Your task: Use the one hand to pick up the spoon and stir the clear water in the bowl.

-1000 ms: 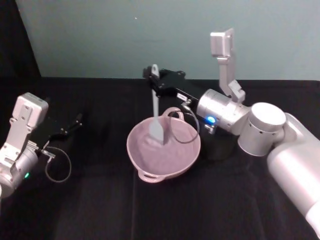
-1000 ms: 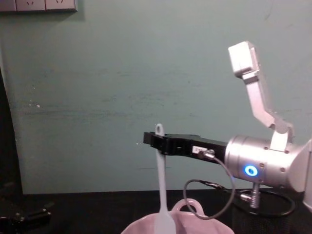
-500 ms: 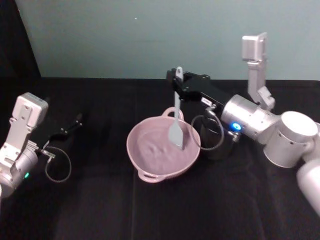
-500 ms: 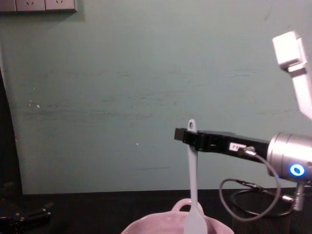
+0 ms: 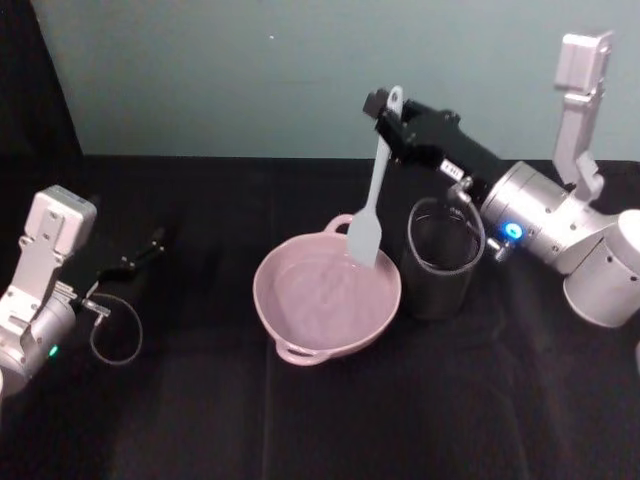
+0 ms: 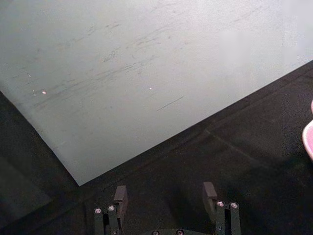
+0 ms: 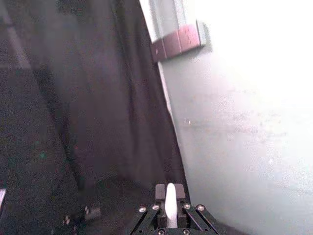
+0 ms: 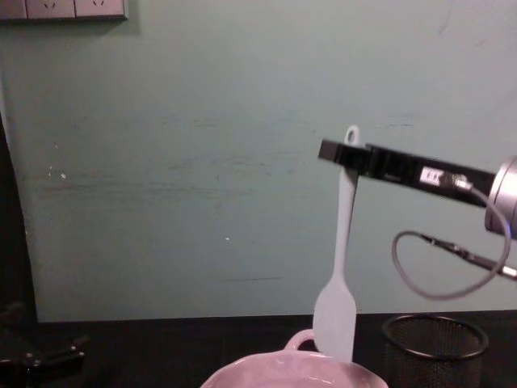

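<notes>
Head view: my right end effector [image 5: 388, 112] sits above and behind the bowl [image 5: 327, 296], toward its right side, pinching the spoon [image 5: 371, 188] near the top of its handle. Spoon hangs w/ long axis near vertical, hole end up, blade down over the bowl's rear-right rim, looks clear of the water [image 5: 322, 292], can't be sure. Black mesh cup [image 5: 441, 258] just right of the bowl. My left end effector [image 5: 150, 243] parked well left of the bowl, low over the bench [image 5: 400, 400].

Left wrist view: left end effector [image 6: 165, 198] w/ fingers spread, holding nothing; a sliver of bowl rim [image 6: 308, 139] at frame edge.

Right wrist view: right end effector [image 7: 170, 205] pressed onto the white handle [image 7: 170, 204], which pokes up between the fingers.

Chest view: right end effector [image 8: 349, 155] above the bowl [image 8: 284, 373]; spoon [image 8: 340, 267] hangs straight down, blade tip about level w/ rim.

Judgement: bowl lies down and slightly left of the blade; right arm is the nearer one.
</notes>
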